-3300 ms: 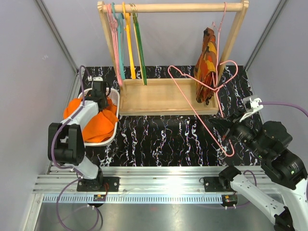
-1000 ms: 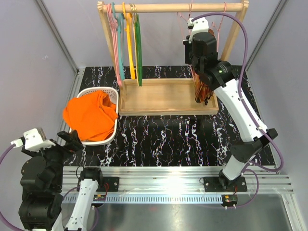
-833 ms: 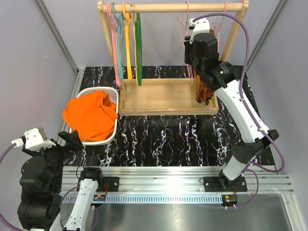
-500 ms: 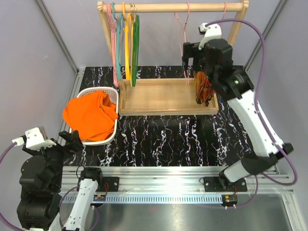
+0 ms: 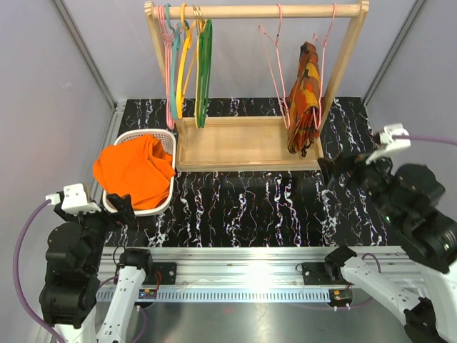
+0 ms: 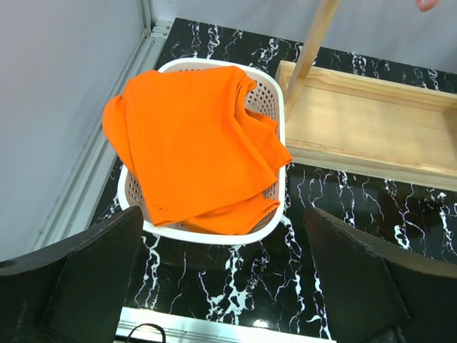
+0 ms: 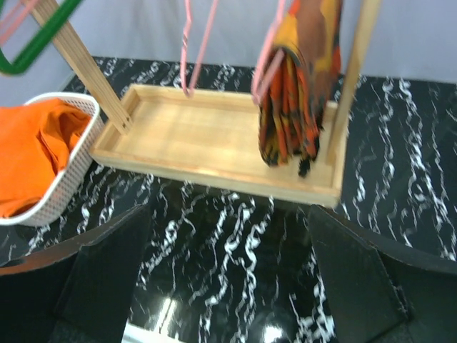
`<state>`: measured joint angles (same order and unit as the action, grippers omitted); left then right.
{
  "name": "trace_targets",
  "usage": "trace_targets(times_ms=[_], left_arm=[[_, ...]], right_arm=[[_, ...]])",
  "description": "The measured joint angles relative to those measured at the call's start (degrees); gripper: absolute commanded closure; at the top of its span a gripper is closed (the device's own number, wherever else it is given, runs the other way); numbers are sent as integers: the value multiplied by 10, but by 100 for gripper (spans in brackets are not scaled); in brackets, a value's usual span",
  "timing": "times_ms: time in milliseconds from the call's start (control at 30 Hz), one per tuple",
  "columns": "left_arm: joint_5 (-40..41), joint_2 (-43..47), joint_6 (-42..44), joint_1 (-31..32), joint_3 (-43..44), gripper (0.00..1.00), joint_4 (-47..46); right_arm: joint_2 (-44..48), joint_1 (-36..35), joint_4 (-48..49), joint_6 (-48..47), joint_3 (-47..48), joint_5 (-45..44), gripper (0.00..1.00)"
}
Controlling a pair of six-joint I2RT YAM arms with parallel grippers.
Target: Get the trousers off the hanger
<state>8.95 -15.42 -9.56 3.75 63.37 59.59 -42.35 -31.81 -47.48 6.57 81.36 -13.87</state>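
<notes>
Trousers [image 5: 136,175]: heaped in the white basket [image 5: 167,135] at the table's [image 5: 250,207] left edge. Hanger [image 5: 275,71]: bare, hooked on the wooden rail [image 5: 243,11], just left of the camouflage garment [image 5: 303,96]. Left gripper [image 5: 118,209] and right gripper [image 5: 335,171]: both released, jaws spread, holding nothing, at the near edge.

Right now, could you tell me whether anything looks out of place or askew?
The orange trousers are heaped in the white basket, spilling over its left rim. On the wooden rail, the green hanger and yellow hanger hang tilted rather than straight.
</notes>
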Motion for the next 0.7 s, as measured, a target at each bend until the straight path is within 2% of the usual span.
trace_targets(times_ms=[333,700], left_arm=[[-43,28,7,0,-12,1,-23],[-64,35,11,0,-43,1,-31]], right_arm=[[137,0,-130,36,-43,-50,1],[147,0,-177,42,-48,-81,1]])
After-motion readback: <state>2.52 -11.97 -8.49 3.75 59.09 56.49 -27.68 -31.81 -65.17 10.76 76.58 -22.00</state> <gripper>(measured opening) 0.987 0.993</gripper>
